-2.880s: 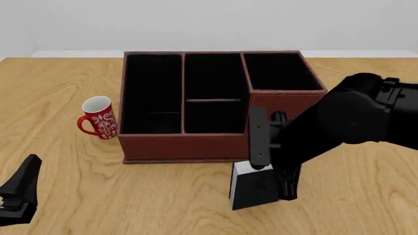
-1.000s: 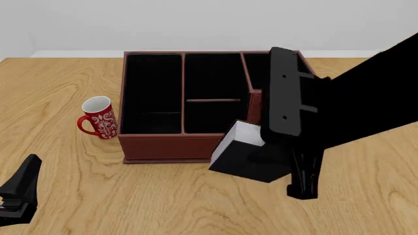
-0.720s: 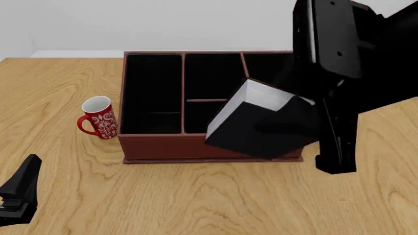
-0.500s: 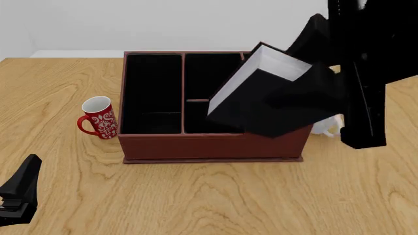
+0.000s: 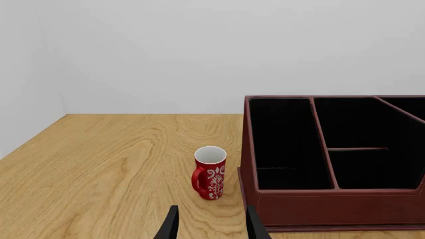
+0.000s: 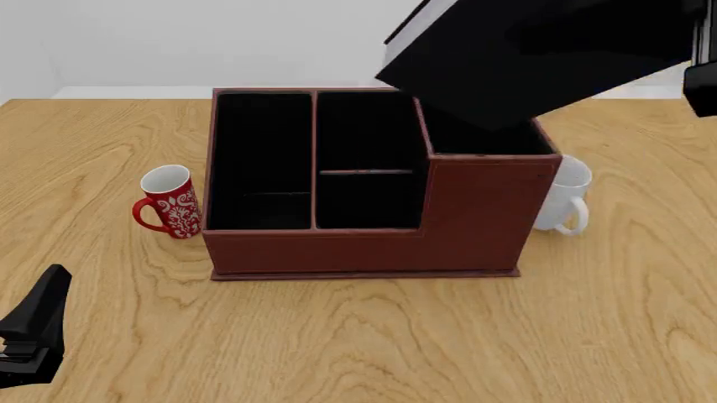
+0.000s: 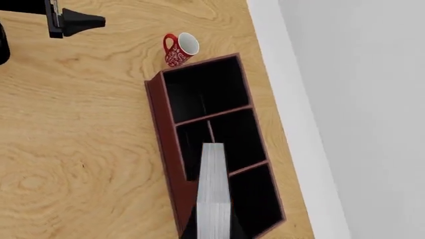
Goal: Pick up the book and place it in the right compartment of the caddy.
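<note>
The book (image 6: 538, 50) hangs tilted in the air at about 1 o'clock in the front view, high above the caddy (image 6: 370, 248), its black cover facing the camera and a thin strip of white page edge showing along its upper left side. Its lower corner sits over the right compartment (image 6: 484, 128), the taller-walled section at the caddy's 3 o'clock end, but the book is clear of the walls and touches nothing below. In the right wrist view the white page edges (image 7: 214, 194) run straight along the camera's line of sight over the caddy's dividers (image 7: 212, 115), so the right gripper is clamped on the book, with its fingertips showing on both sides of the volume. The right gripper and part of its arm show large at the front view's upper right. The left gripper (image 5: 210, 228) sits low near the table (image 6: 336, 336) at 7 o'clock, well apart from the caddy, its 2 fingers spread with nothing between them. A red patterned mug (image 6: 170, 202) stands just beside the caddy's left wall at 9 o'clock, and a white mug (image 6: 563, 198) stands just beside its right wall at 3 o'clock.
</note>
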Robot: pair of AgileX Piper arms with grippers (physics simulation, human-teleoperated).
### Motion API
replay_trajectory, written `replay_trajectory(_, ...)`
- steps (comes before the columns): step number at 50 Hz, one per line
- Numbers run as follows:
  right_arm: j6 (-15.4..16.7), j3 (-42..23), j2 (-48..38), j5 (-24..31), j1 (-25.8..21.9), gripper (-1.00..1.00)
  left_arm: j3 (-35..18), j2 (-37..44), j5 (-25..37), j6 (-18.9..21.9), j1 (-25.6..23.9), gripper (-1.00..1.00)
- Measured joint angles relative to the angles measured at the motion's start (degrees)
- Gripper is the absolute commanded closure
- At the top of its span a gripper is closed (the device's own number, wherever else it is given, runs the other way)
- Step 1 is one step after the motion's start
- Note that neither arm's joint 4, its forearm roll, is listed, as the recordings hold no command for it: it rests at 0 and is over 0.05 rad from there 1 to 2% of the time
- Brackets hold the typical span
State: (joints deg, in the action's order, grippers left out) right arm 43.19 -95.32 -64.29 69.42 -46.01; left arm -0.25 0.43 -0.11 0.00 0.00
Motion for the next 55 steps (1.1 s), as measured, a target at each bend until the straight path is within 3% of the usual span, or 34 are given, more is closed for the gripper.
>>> replay_trajectory(17, 2.7, -1.4, -2.0, -4.6, 7.3, 1.00, 0.0, 0.0, 0.0, 0.0, 0.0, -1.00)
replay_trajectory(55, 1.7, 4.6, -7.1, -15.9, 17.1, 1.00, 0.0, 0.0, 0.0, 0.0, 0.0, -1.00)
